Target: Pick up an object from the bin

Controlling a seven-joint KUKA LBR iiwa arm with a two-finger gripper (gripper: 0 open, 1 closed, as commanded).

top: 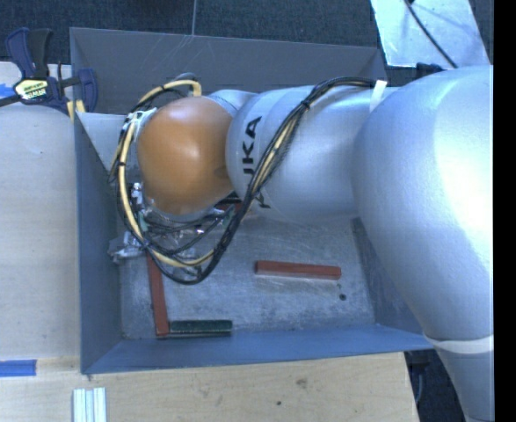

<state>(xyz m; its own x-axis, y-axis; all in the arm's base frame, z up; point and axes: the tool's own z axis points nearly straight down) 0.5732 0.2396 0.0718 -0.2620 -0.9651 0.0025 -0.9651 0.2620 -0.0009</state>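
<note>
Reddish-brown stick [157,302], thin and straight, was the thing lying closest to the jaws. Its upper end ran in under the wrist's cable loop [180,276]. From there its long axis pointed almost straight away from the jaws, toward the lower wall of the bin [240,348], with a slight lean to the right. The jaws themselves sat beneath the orange cover [183,152] and its bundle of cables. Whether they were wide, narrow or closed on anything could not be told, nor whether they touched the stick.

At the stick's far end, touching or very nearly touching it, a short dark bar [200,328] lay crosswise along the lower wall. The two made an L. A second reddish-brown piece, a flat block [297,272], lay well apart from the jaws to the right, with its long axis across the view.

My judgement is that the stick was the likeliest pick. The coming move would turn on closing across the stick's narrow width, not along its length, and somewhere clear of the dark bar.

The arm [328,156] came in from the right. Its thick silver links slanted down across the bin, and the wrist was bent so that the cover faced upward, close to the bin's left wall [95,236].
</note>
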